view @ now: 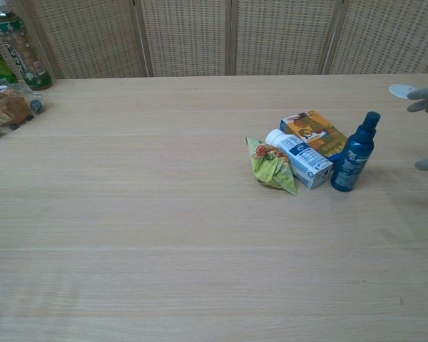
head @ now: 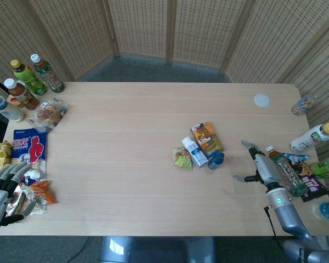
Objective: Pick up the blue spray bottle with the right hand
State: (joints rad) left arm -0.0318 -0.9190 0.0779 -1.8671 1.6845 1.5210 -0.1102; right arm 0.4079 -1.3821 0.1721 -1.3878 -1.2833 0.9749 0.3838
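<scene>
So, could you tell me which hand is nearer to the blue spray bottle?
The right hand is nearer: open, just off the blue spray bottle on its right, not touching. The left hand sits far away at the table's left edge, by the snack packets.

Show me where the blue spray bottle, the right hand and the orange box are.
blue spray bottle (view: 352, 162): chest view, on its label.
right hand (head: 261, 167): head view, on the back of the hand.
orange box (view: 315, 132): chest view, on its printed top face.
</scene>
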